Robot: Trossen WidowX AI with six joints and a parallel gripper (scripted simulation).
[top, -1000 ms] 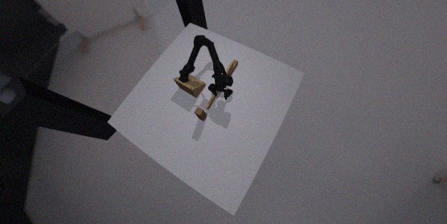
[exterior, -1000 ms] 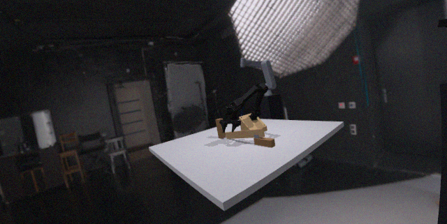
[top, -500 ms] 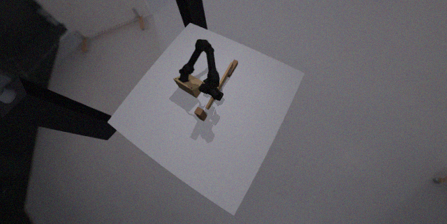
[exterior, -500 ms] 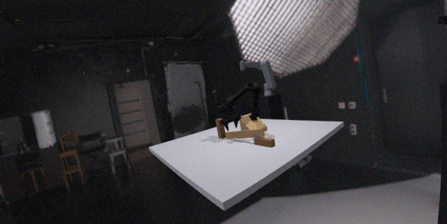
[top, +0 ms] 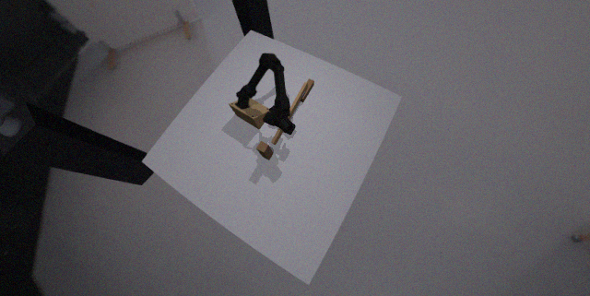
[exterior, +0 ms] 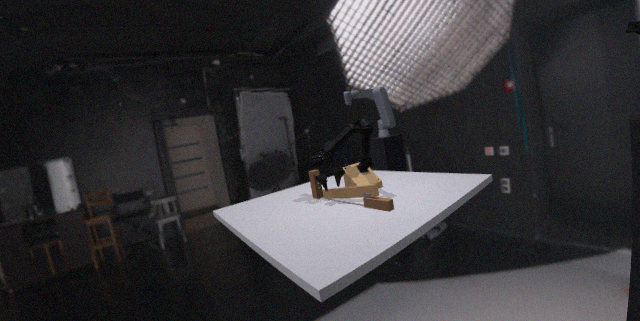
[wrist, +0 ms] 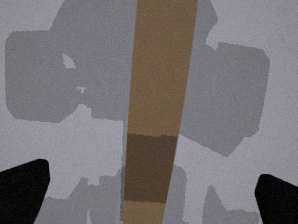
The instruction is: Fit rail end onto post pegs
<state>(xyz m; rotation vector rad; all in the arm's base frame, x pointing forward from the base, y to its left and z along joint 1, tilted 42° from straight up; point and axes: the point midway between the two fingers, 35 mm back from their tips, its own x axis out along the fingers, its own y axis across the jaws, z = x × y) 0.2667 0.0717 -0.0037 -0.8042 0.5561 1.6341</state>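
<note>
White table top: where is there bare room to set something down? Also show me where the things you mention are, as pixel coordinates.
The white table top (top: pixel 318 222) (exterior: pixel 320 251) looks bare from the brown wooden post (top: pixel 265 150) (exterior: pixel 315 184) toward its farthest corner overhead. Crowded: between the tan wooden arm base (top: pixel 246 115) and the long wooden rail (top: pixel 298 102).

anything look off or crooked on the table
Nothing looks damaged. The rail slopes down toward the post, with a gap between them, but that fits a rail still waiting to be fitted.
</note>
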